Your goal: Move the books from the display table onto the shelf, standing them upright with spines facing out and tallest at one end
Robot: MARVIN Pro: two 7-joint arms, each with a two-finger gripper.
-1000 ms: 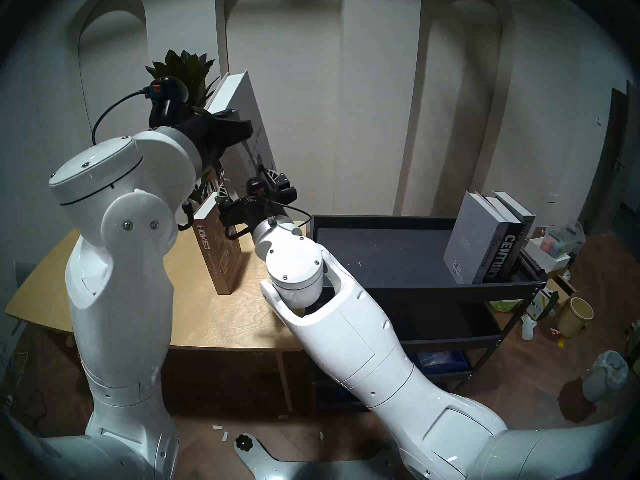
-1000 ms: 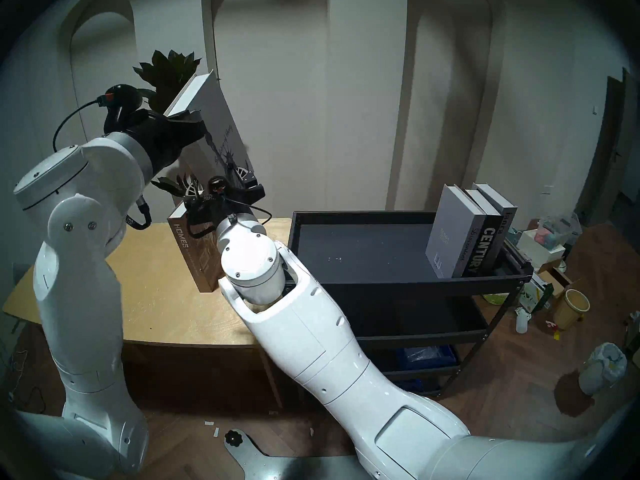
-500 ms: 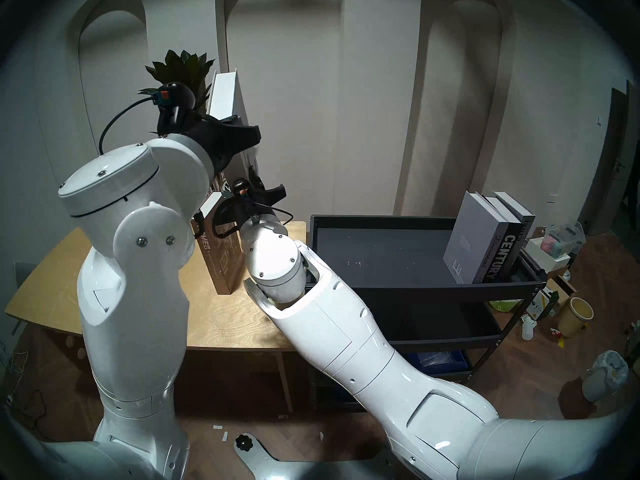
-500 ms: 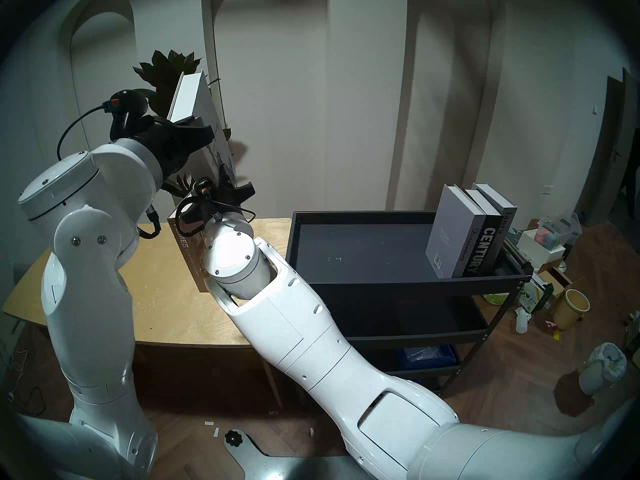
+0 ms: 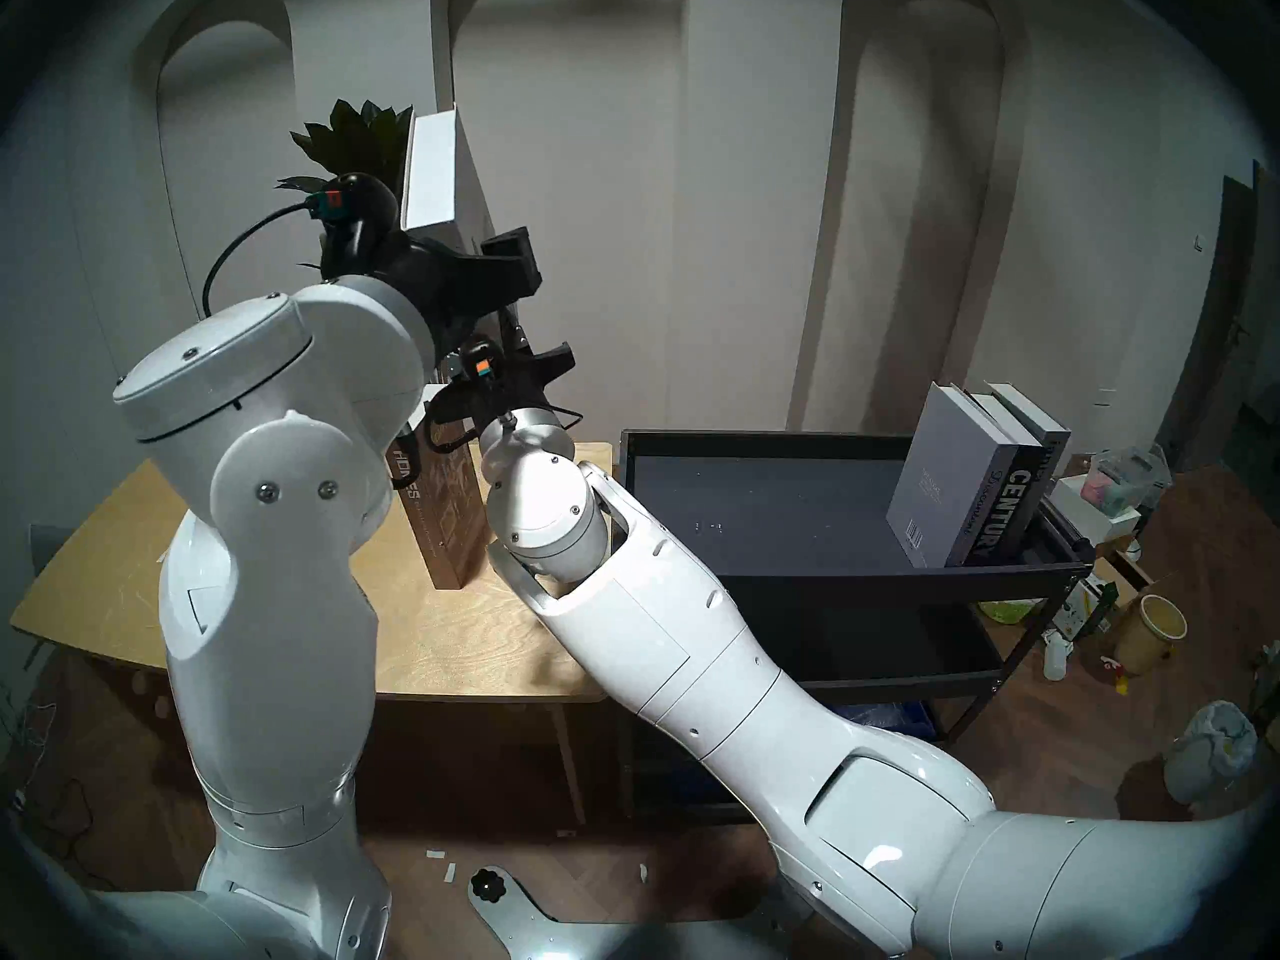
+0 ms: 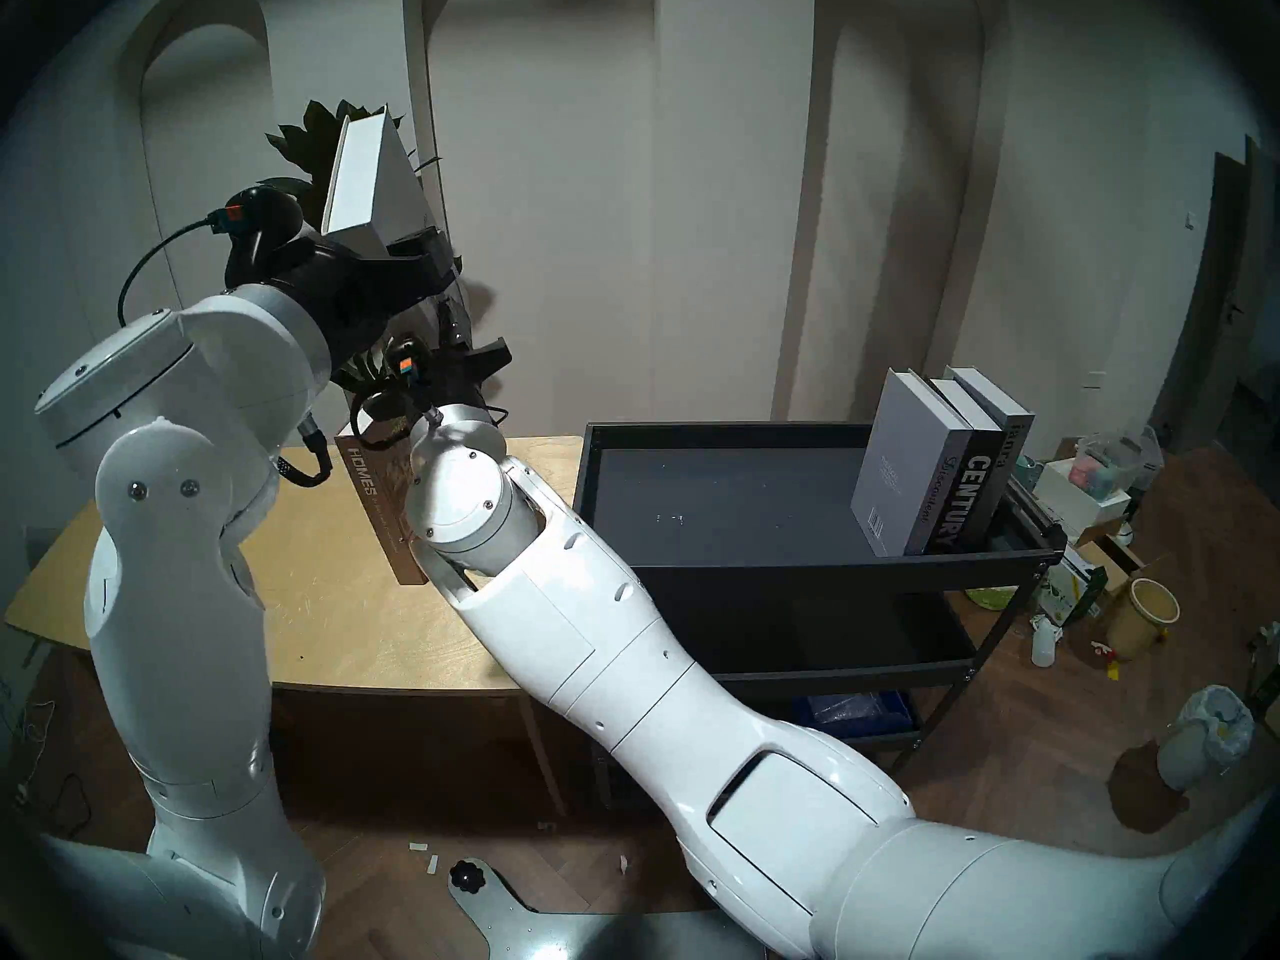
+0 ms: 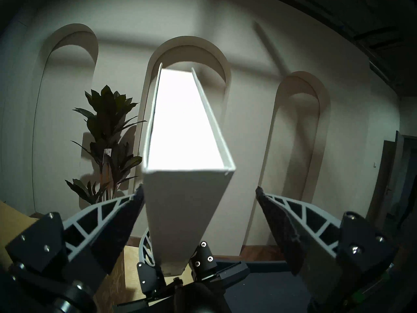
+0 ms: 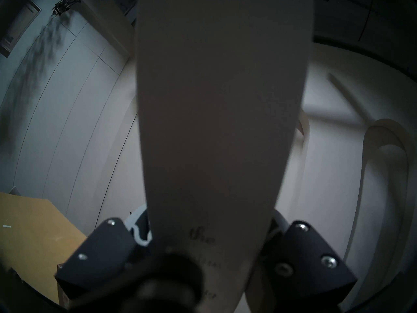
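Note:
A white book [image 5: 433,169] [image 7: 187,129] stands upright in the air above the plywood table [image 5: 450,633]. My right gripper [image 5: 533,359] [image 8: 209,222] is shut on its lower end. Higher up, my left gripper [image 5: 516,262] [image 7: 198,190] is open around the book's spine, with its right finger clearly apart from the cover. The brown HOMES book [image 5: 443,515] stands on the table behind my right wrist. At the right end of the black shelf's [image 5: 831,577] top tray stand three books: a grey one [image 5: 935,480], CENTURY [image 5: 1011,508] and ianra [image 6: 1015,439].
A potted plant [image 5: 360,134] stands behind the table, close to the lifted book. On the floor right of the shelf lie boxes, a tan bin [image 5: 1150,633] and a lined waste bin [image 5: 1212,751]. The shelf's lower tiers hold a blue item [image 5: 880,719].
My left gripper has opened and let go of the white book. My right gripper has shut on the book's lower end. The book has swung from tilted to upright, edge-on to the head cameras.

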